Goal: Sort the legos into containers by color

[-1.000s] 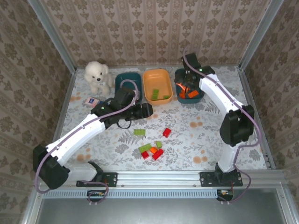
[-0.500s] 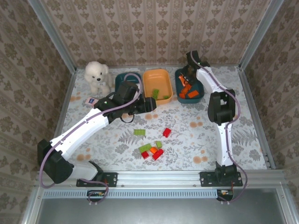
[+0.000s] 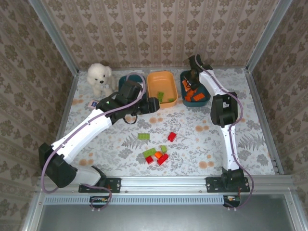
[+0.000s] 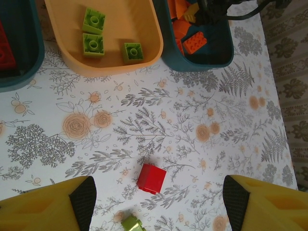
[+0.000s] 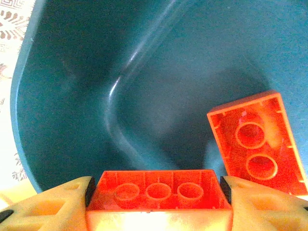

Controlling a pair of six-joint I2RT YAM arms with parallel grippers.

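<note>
Left teal bin (image 4: 24,77) cut by frame edge; red brick (image 4: 6,48) inside half seen. Green brick (image 4: 132,224) clipped at bottom.

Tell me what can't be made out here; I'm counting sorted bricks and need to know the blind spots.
- Left dark teal plastic bin: top view, left arm covers much; left wrist view, frame edge cuts it, one red brick partly shown.
- Right dark teal plastic bin: top view, right arm hides some orange bricks.
- Small blue-white object: too small to identify.
</note>
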